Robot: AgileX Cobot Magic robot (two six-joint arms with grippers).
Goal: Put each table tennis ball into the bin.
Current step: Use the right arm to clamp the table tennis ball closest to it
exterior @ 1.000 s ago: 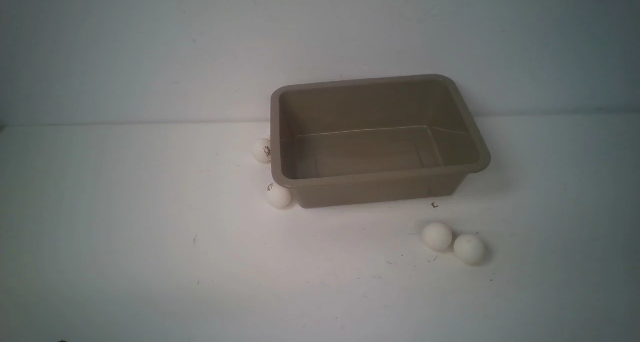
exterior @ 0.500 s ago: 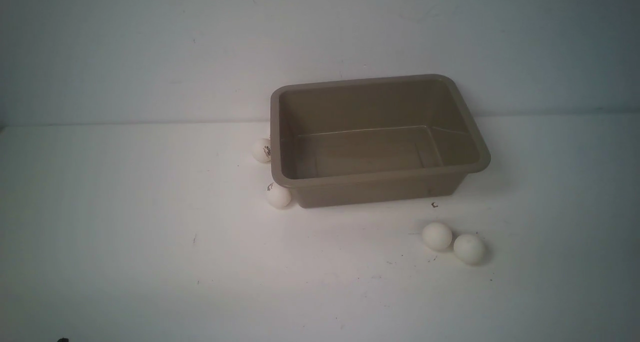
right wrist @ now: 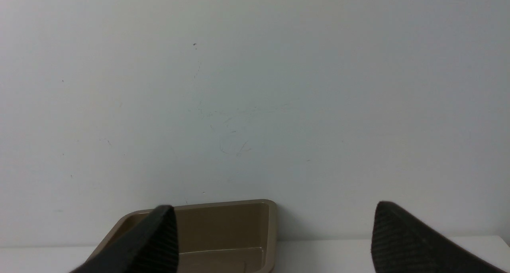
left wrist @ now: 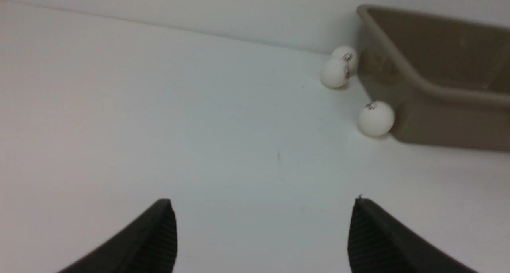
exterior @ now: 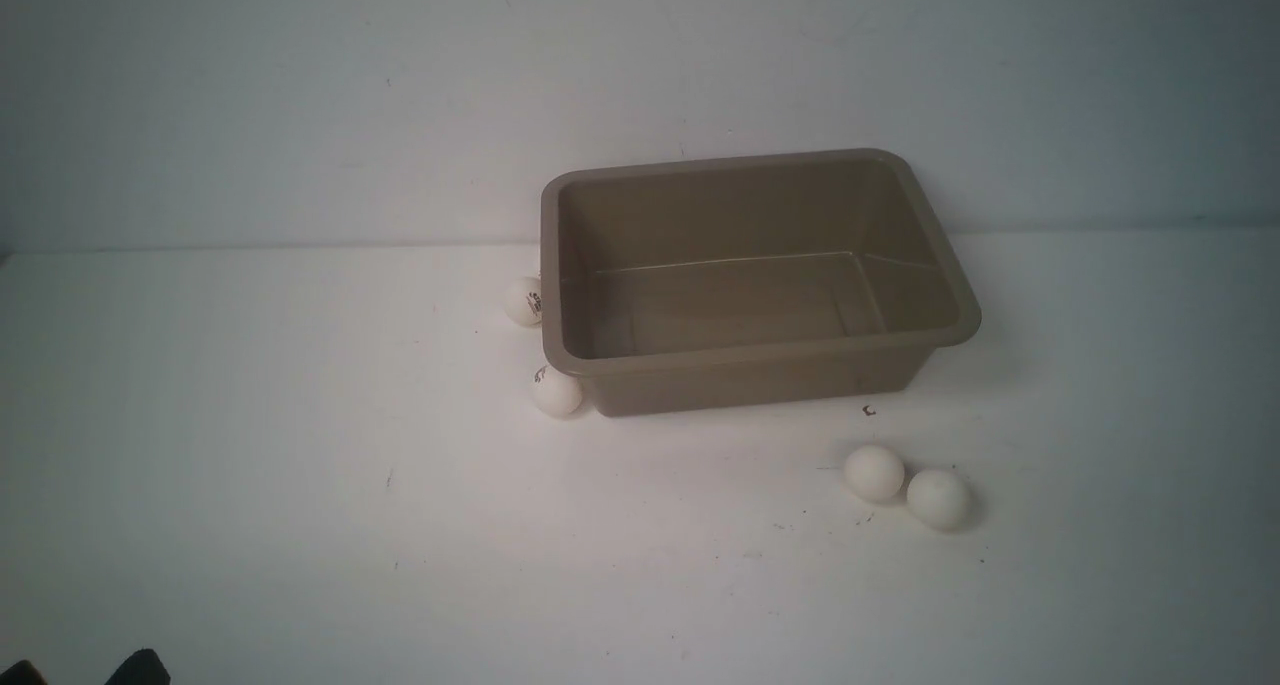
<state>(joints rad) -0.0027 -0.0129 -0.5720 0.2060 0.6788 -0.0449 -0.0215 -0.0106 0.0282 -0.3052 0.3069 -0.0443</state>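
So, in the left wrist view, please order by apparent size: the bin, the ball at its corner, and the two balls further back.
1. bin, though cut off by the picture edge.
2. ball at its corner, probably only because it is nearer.
3. two balls further back: alike, not ranked; one partly hides the other.

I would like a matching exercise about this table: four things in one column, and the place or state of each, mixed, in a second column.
Things:
1. bin
2. nearer logo ball
3. pair of plain balls
4. left gripper

Places or states:
a. fingers open, holding nothing
b. side by side, in front of the bin's right end
c. no ball inside
d. at the bin's front left corner

Pairs: 1-c, 2-d, 3-b, 4-a
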